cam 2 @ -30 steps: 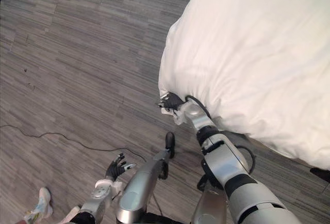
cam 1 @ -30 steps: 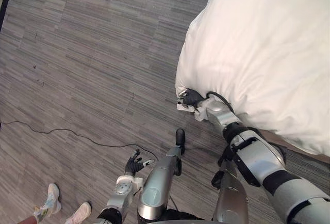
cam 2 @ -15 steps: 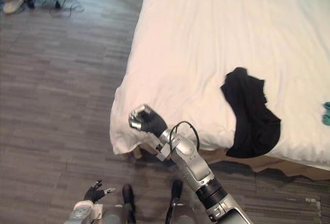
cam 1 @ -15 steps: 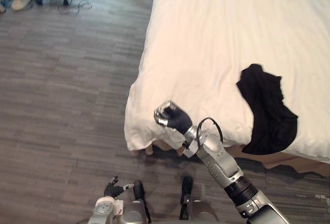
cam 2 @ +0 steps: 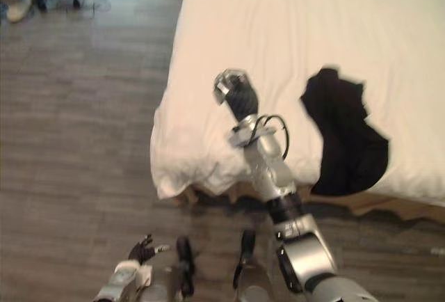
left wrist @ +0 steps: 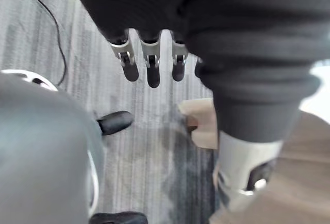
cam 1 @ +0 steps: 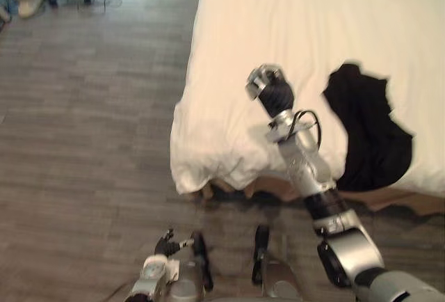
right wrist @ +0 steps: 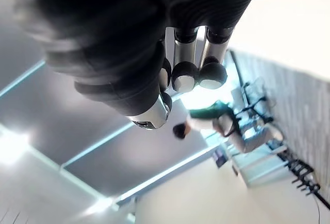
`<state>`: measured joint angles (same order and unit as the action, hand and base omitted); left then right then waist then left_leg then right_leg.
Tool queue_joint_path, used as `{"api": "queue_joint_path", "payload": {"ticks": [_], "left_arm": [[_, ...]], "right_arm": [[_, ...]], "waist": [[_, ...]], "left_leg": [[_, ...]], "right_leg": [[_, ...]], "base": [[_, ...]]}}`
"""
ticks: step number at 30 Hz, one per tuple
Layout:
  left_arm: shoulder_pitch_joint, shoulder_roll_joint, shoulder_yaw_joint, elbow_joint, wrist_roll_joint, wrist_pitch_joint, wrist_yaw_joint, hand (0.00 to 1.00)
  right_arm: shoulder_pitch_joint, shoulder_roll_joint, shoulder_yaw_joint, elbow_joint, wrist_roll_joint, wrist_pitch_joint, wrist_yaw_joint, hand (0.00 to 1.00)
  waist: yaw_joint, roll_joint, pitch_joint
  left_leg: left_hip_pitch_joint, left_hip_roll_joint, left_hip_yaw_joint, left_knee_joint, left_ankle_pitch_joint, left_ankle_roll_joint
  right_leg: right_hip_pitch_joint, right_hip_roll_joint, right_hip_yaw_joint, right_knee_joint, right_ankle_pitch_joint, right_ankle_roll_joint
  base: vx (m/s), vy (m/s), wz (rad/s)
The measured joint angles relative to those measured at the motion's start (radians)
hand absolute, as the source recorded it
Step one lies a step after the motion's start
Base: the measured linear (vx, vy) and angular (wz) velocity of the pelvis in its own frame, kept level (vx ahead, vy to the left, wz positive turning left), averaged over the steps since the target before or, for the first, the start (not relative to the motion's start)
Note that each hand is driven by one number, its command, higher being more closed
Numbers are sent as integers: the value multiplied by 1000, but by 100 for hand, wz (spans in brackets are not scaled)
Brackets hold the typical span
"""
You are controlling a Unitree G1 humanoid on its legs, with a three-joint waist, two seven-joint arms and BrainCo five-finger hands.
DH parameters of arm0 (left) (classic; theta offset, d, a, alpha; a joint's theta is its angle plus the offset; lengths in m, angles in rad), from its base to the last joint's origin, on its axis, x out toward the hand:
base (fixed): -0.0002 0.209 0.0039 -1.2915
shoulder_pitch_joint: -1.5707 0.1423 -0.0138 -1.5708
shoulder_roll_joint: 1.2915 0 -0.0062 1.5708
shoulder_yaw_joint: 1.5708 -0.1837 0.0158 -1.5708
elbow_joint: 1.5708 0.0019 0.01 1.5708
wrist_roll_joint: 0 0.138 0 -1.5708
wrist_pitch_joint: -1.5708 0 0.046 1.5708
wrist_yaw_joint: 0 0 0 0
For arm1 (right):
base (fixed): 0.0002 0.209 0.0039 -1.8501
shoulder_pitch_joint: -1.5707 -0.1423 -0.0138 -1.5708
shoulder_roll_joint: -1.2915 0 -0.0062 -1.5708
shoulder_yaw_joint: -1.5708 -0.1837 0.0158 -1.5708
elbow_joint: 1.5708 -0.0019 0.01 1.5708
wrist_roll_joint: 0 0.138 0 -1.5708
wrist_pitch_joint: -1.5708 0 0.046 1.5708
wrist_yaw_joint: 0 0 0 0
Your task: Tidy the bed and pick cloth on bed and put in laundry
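A black cloth lies crumpled on the white bed near its front edge, part of it hanging over the side. My right hand is raised over the sheet, left of the cloth and apart from it. Its fingers are curled into a fist with nothing in them. My left hand hangs low over the floor in front of the bed, its fingers relaxed and holding nothing. The sheet's front left corner is rumpled and hangs down.
Grey plank floor spreads left of the bed. A brown bed base shows under the sheet's edge. Chair legs and a person's shoe are at the far left. A person in green sits far off in the right wrist view.
The camera has swung from the floor and bed corner up onto the bed. My right hand has left the sheet's corner and risen over the bed, still curled. The left hand stays low.
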<state>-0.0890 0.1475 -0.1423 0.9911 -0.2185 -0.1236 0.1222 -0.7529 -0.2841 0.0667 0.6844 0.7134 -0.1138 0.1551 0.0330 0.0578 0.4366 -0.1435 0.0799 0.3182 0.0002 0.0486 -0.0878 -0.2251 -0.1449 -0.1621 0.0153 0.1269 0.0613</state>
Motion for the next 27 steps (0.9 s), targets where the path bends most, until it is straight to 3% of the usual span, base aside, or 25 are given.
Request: {"api": "queue_joint_path", "payload": {"ticks": [6,11,12,16,19,24,25,27], "left_arm": [[1,-4,-3,-23,14,-6,5,0],[28,0,17,-27,46,-19,5,0],[39,-3,32,-27,63,-19,5,0],[49,-8,55,-25,71,-18,8,0],[58,-9,80,-19,80,-8,9,0],[49,-5,15,-16,179,35,-20,0],[103,-6,8,-18,235,57,-28,0],[153,-2,8,-12,230,62,-24,0]], "right_arm": [[132,-6,-98,-1,15,-7,76,100],[401,83,-223,9,30,-4,118,100],[509,117,-286,115,23,31,100,100],[778,128,-421,364,-74,143,48,100],[981,128,-455,393,-169,201,64,100],[1041,199,-442,347,-112,169,112,100],[1002,217,-403,303,-75,137,129,100],[946,218,-375,311,-88,117,159,100]], "waist": [[-24,2,1],[-48,-19,-38],[-57,-29,-64],[-76,-26,-80],[-134,-36,-109],[-172,-75,-181],[-161,-56,-201],[-145,-56,-210]], "left_leg": [[24,1,1,-2,-3,-3],[107,-1,31,-18,-34,-11],[115,0,43,-18,-45,-15],[152,1,88,-48,-55,-21],[219,4,148,-75,-67,-36],[290,31,263,-80,-99,-61],[316,76,434,-41,-135,-79],[369,102,593,-8,-159,-103]], "right_leg": [[24,7,5,-9,-3,4],[114,9,12,-50,-14,14],[123,11,22,-66,-13,14],[124,22,68,-82,-12,17],[139,43,126,-84,-15,21],[133,81,181,-88,-40,2],[87,74,-14,-13,-125,-89],[28,40,-217,117,-144,-86]], "base": [[60,5,-3],[71,25,-7],[91,13,-21],[105,-5,-45],[77,-8,-68],[0,-38,-85],[-24,-5,-229],[117,50,-268]]}}
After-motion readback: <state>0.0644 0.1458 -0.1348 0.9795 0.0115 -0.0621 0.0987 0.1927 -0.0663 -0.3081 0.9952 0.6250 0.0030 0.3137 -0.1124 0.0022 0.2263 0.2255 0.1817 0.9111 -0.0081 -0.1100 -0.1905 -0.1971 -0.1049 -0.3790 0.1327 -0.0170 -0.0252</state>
